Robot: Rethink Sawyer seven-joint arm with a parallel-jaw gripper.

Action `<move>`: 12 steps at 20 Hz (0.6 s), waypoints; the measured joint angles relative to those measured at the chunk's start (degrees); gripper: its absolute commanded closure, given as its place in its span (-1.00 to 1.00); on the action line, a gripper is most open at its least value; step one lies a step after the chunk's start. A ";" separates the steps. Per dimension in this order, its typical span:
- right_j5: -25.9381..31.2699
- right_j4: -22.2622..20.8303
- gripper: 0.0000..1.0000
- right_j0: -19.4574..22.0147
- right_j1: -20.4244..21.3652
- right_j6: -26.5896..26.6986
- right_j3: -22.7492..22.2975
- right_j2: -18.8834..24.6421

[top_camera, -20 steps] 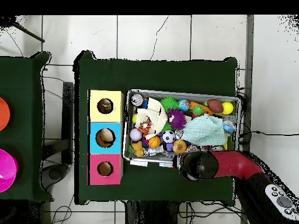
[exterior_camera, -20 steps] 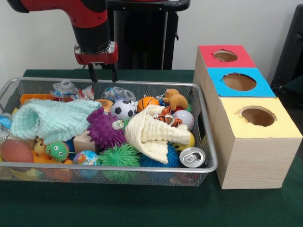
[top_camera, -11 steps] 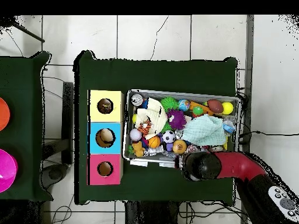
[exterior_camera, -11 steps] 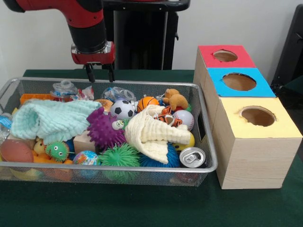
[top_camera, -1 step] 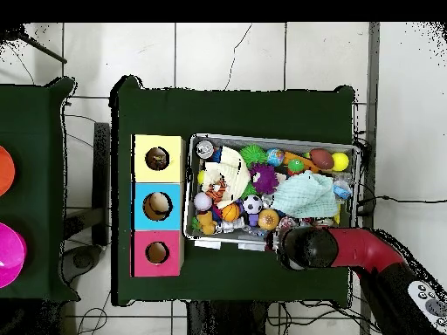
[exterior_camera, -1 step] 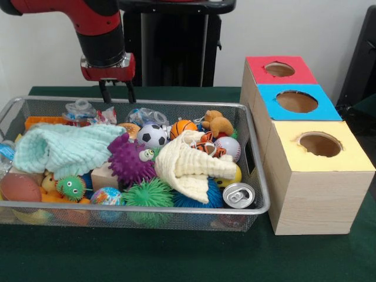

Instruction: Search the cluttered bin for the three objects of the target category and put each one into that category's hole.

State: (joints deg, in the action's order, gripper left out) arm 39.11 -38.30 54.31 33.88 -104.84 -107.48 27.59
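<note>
- My gripper point(exterior_camera, -1 step: 115, 93) hung above the far rim of the wire bin point(exterior_camera, -1 step: 258, 194), its two dark fingers point(exterior_camera, -1 step: 104, 92) spread a little apart with nothing between them.
- From above, my red arm point(top_camera, -1 step: 362, 253) covered the gripper, sitting over the bin's edge nearest my base.
- Just beneath my fingers lay crumpled clear plastic point(exterior_camera, -1 step: 82, 110), not touched.
- The balls sat lower and off to one side of me in the front view: a soccer ball point(exterior_camera, -1 step: 152, 135), close to an orange basketball point(exterior_camera, -1 step: 183, 127), and a white baseball point(exterior_camera, -1 step: 228, 148) further along, beside a tiger toy point(exterior_camera, -1 step: 205, 145).
- A mint cloth point(exterior_camera, -1 step: 64, 148) covered the bin's end nearer my fingers; a cream cloth point(exterior_camera, -1 step: 191, 167) draped the middle, next to a purple spiky toy point(exterior_camera, -1 step: 130, 160).
- A can point(exterior_camera, -1 step: 238, 195) stood in the near corner by the boxes.
- Three boxes stood in a row just beside the bin, with round holes in a red top point(exterior_camera, -1 step: 279, 69), a blue top point(exterior_camera, -1 step: 296, 101) and a yellow top point(exterior_camera, -1 step: 319, 144).
</note>
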 measured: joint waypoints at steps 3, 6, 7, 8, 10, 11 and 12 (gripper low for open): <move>0.00 -0.05 -1.00 0.39 -0.89 0.00 0.80 -0.01; 0.00 -0.46 -1.00 0.82 -1.89 0.00 1.72 -0.01; 0.00 -0.59 -1.00 0.91 -2.12 0.00 1.92 -0.01; 0.00 -0.81 -1.00 1.07 -2.49 0.00 2.27 -0.01; 0.00 -1.19 -1.00 1.34 -3.07 0.01 2.79 -0.01; 0.00 -1.50 -1.00 1.60 -3.57 0.01 3.17 -0.02; 0.00 -1.72 -1.00 1.73 -3.83 0.00 3.37 -0.02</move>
State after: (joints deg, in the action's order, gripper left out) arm 39.11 -40.01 56.05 30.05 -104.84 -104.11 27.57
